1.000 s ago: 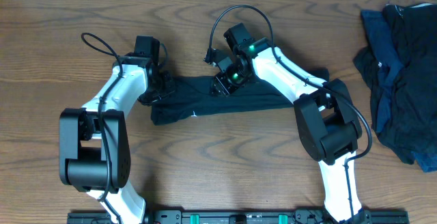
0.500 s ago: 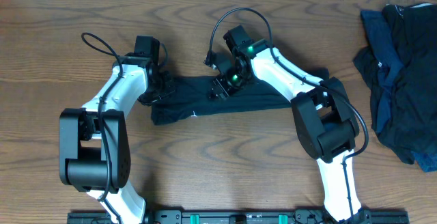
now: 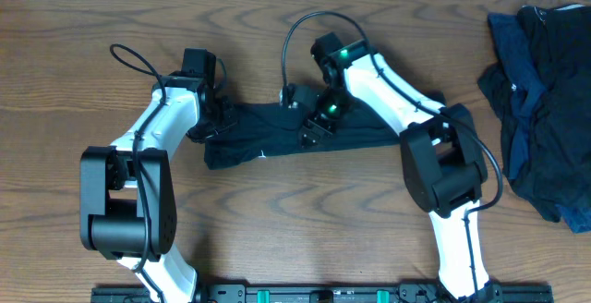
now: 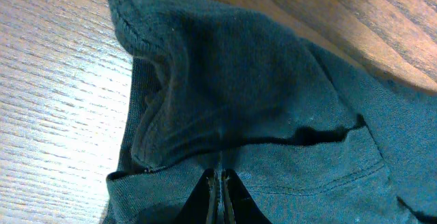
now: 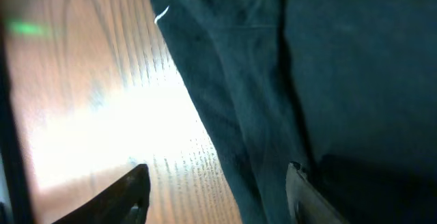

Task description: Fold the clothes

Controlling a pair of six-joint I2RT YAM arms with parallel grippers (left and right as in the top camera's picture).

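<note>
The T-shirt [image 3: 277, 141] is lying on the table [image 3: 74, 26] as a half-folded strip. The left gripper [image 4: 220, 186] is pinching its end and the right gripper [image 5: 215, 183] is hanging spread open over it. The pile [image 3: 540, 109] at the right is waiting, unfolded.

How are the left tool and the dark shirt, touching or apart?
Touching. The left wrist view shows the shut left tool pinching the dark shirt.

Clothes pile [image 3: 545, 100] partly beyond the overhead view's right edge.
</note>
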